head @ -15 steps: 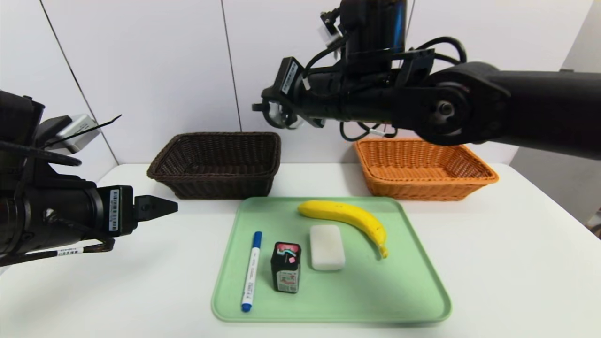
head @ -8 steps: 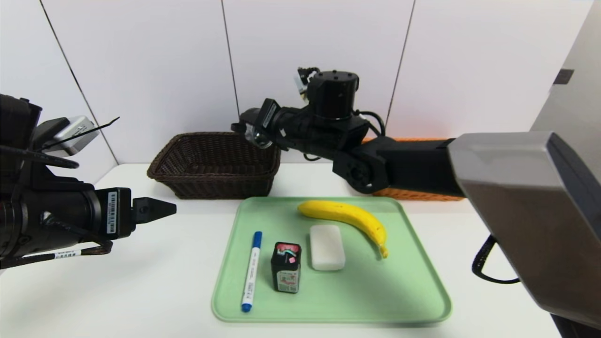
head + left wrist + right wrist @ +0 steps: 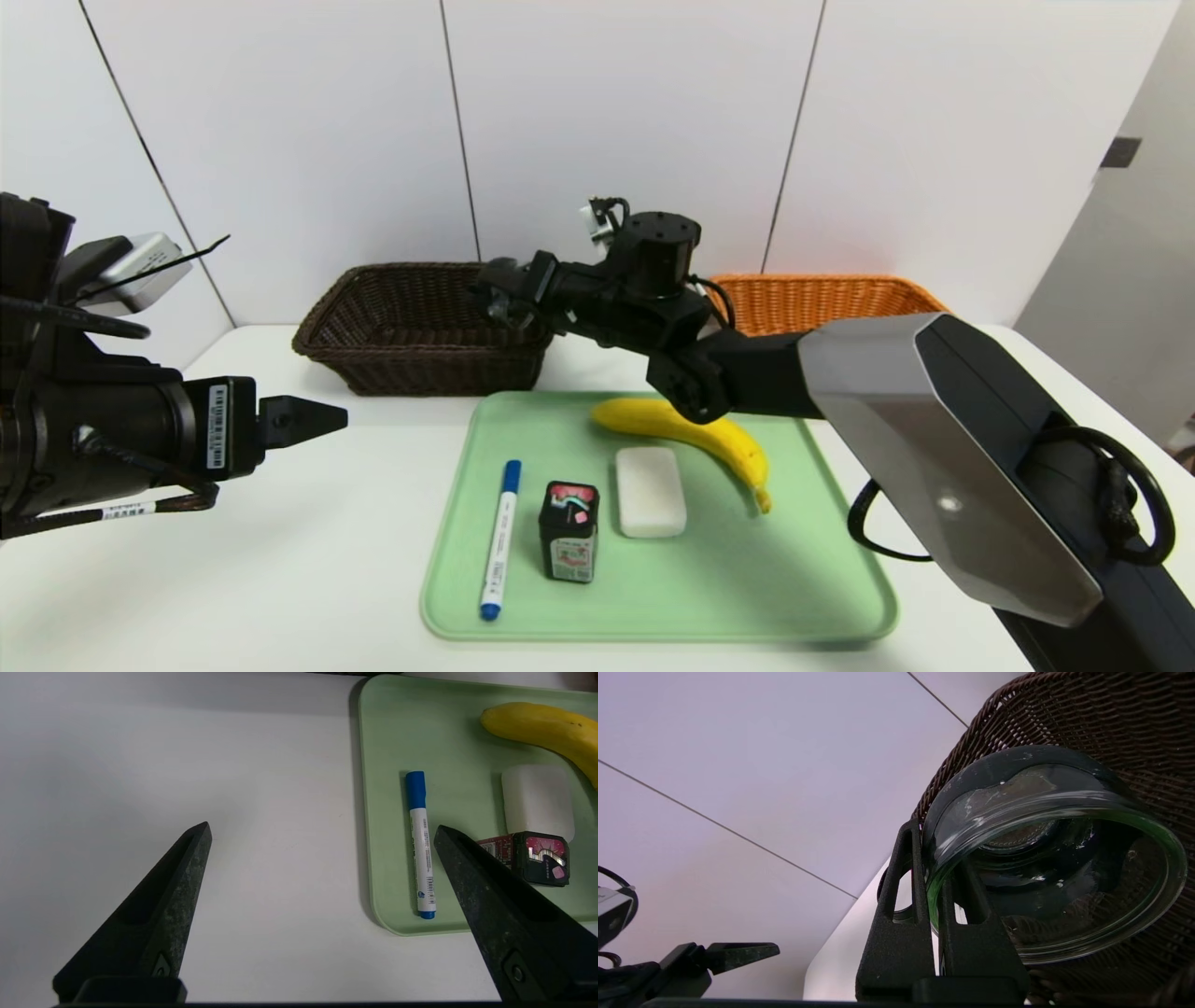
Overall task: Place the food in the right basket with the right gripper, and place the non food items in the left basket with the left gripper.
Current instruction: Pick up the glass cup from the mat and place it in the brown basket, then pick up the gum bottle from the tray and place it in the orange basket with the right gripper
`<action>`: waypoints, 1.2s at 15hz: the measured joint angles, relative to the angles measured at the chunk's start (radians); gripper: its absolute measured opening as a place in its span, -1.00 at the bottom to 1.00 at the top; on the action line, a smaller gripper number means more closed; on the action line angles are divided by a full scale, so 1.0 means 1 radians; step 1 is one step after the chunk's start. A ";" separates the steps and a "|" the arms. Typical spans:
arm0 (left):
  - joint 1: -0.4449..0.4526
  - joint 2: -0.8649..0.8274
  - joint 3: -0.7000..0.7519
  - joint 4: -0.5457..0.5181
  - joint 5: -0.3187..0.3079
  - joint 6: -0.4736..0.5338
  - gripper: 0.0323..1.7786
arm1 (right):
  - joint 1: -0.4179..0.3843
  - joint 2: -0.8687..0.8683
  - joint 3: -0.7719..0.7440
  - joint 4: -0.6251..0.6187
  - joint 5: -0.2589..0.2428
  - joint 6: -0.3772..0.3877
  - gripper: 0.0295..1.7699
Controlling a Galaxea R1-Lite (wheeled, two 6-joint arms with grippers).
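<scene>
At the bottom centre of the head view you have the green tray (image 3: 822,597) on the white table (image 3: 233,597), lying nearest you. On it, from the frame's left to right: a blue-capped marker (image 3: 498,539), lengthwise toward you; a small black box with a pink and red label (image 3: 568,531), standing upright just beside the marker; a white rectangular block (image 3: 650,491), close to the box but apart from it; and the banana (image 3: 724,439), curving along the tray's upper right part, its stem end pointing down the frame. Part of the banana is hidden behind the right arm.

At the left edge, mid-height, your left gripper (image 3: 313,417) hangs above bare table, well apart from the tray. Its jaws are spread wide and grip nothing.

Farther back, your right arm reaches in from the lower right, crossing above the tray's far edge. The right gripper (image 3: 495,297) sits at centre frame, in front of the right-hand rim of the dark brown basket (image 3: 411,327). Its jaws are pressed together on the rim of a round glass dish (image 3: 1057,858), pinching it; the right wrist view shows the dish close against the brown weave.

The orange basket (image 3: 831,299) stands at the back, right of centre, partly hidden by the arm. Behind both baskets is the white panelled wall (image 3: 280,140).
</scene>
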 joint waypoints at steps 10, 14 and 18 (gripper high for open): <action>-0.001 -0.006 0.013 -0.001 -0.004 0.001 0.90 | -0.003 0.042 -0.002 -0.046 0.062 -0.005 -0.44; -0.001 -0.009 0.024 -0.007 -0.004 0.003 0.90 | -0.007 0.045 -0.002 -0.063 0.062 -0.006 0.10; -0.001 -0.018 0.021 -0.009 -0.004 0.004 0.90 | 0.004 -0.011 -0.001 -0.041 0.057 -0.013 0.44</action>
